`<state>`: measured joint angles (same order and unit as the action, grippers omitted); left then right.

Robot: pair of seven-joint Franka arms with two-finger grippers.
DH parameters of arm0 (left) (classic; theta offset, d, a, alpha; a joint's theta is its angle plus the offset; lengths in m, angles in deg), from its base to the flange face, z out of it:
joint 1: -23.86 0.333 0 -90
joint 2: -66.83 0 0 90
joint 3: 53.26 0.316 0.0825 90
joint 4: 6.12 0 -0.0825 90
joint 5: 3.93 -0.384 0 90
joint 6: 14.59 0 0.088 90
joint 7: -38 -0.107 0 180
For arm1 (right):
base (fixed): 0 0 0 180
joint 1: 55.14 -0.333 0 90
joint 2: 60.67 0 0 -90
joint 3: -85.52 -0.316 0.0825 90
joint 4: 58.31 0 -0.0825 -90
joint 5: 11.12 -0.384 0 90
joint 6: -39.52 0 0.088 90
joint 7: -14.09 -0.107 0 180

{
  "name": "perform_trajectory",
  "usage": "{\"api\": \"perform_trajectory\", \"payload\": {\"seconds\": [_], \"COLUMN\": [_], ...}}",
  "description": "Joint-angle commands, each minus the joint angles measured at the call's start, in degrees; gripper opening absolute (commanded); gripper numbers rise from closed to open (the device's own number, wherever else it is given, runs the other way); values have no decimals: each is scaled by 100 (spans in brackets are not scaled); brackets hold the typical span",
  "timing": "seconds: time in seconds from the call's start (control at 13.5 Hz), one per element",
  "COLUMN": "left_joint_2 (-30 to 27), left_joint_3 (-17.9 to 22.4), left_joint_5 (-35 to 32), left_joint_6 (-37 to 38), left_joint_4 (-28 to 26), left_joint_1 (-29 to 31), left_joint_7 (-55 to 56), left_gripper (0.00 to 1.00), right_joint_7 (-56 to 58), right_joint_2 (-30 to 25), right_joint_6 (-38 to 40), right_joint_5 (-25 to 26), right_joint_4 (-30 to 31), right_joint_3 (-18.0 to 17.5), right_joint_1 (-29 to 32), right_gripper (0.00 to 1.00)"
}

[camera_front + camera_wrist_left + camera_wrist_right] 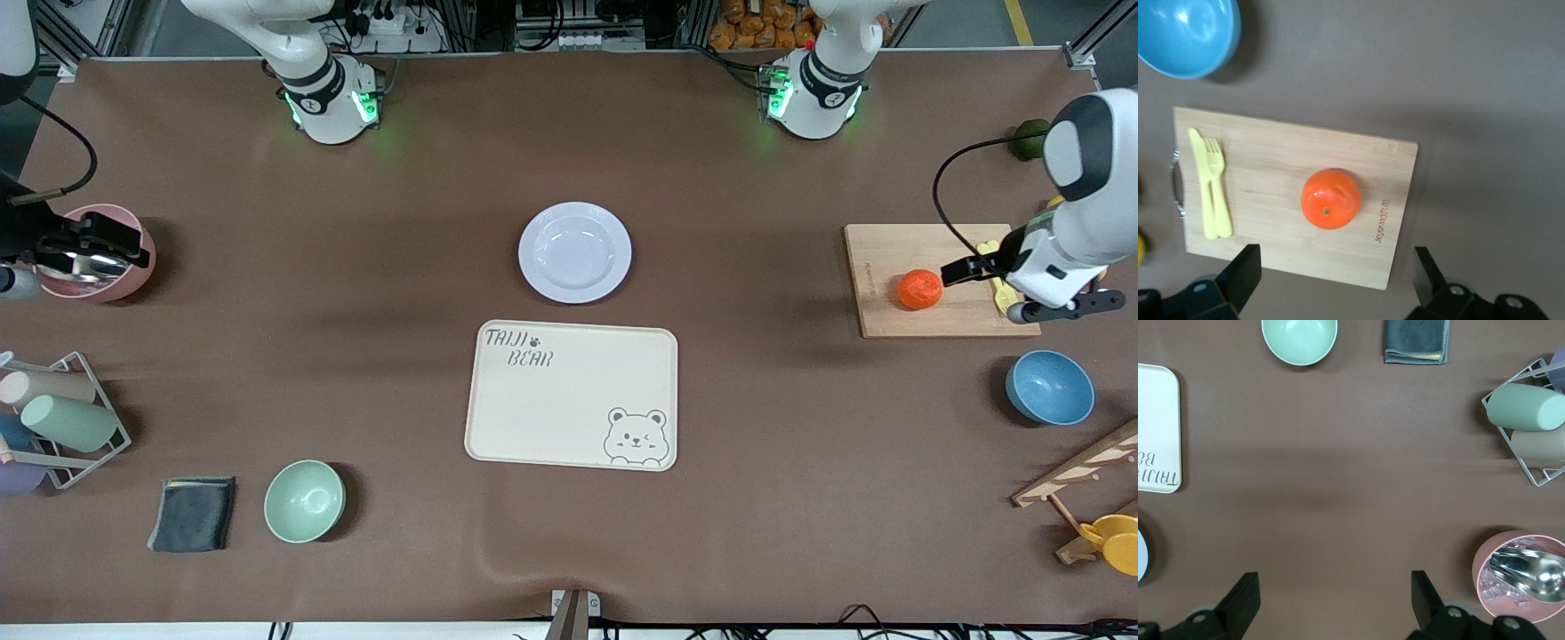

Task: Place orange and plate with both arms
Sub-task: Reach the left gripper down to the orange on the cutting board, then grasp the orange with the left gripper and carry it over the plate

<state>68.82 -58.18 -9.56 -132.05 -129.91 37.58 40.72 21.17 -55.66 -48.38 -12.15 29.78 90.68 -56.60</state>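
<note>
The small round bright orange fruit [919, 289] sits on a pale wooden cutting board [889, 258] toward the left arm's end of the brown table [356, 267], with a yellow plastic knife and fork [1210, 183] lying side by side on the same board, apart from the fruit. The left gripper [1335, 273] hangs over the board's edge close by the orange, its jaws spread wide with nothing between them. The round pale lavender-white plate [575, 252] lies empty near the middle of the table, just beside the cream rectangular tray printed with a bear [572, 394], which is nearer to the front camera. A blue bowl [1050, 387] stands nearer to the camera than the cutting board, and a dark green round fruit [1029, 139] lies farther from the camera than the board. The right gripper [1335, 593] waits over bare table at the right arm's end, jaws wide apart and empty, beside a pink bowl holding a metal scoop [1521, 577]. Nearer to the camera at that end are a wire rack with cups lying in it [67, 418], a folded dark grey cloth [192, 513] and a pale green bowl [304, 500].
</note>
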Motion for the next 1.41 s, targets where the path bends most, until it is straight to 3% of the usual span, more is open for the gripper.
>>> {"api": "perform_trajectory", "payload": {"seconds": [0.0, 0.15, 0.67, 0.82, 1.34], "left_joint_2": [-243, -112, 494, 635, 1031], "left_joint_3": [-79, -61, -61, -61, -53], "left_joint_5": [-114, -123, -272, -272, -386], "left_joint_6": [-1038, -1568, -2264, -2299, -2598], "left_joint_4": [-959, -1295, -1366, -1366, -1358], "left_joint_1": [289, 325, 632, 632, 632], "left_joint_7": [9, 9, -352, -352, -352], "left_gripper": [100, 100, 100, 100, 100], "right_joint_7": [-93, -93, -102, -93, -102], "right_joint_2": [10, 10, 176, 334, 572], "right_joint_6": [45, 89, 28, 27, 19], "right_joint_5": [86, 86, -19, -430, -819], "right_joint_4": [-28, -28, 165, 191, 323], "right_joint_3": [-15, -15, -15, -15, -15], "right_joint_1": [15, 23, 50, 93, 199], "right_gripper": [100, 100, 100, 100, 100]}}
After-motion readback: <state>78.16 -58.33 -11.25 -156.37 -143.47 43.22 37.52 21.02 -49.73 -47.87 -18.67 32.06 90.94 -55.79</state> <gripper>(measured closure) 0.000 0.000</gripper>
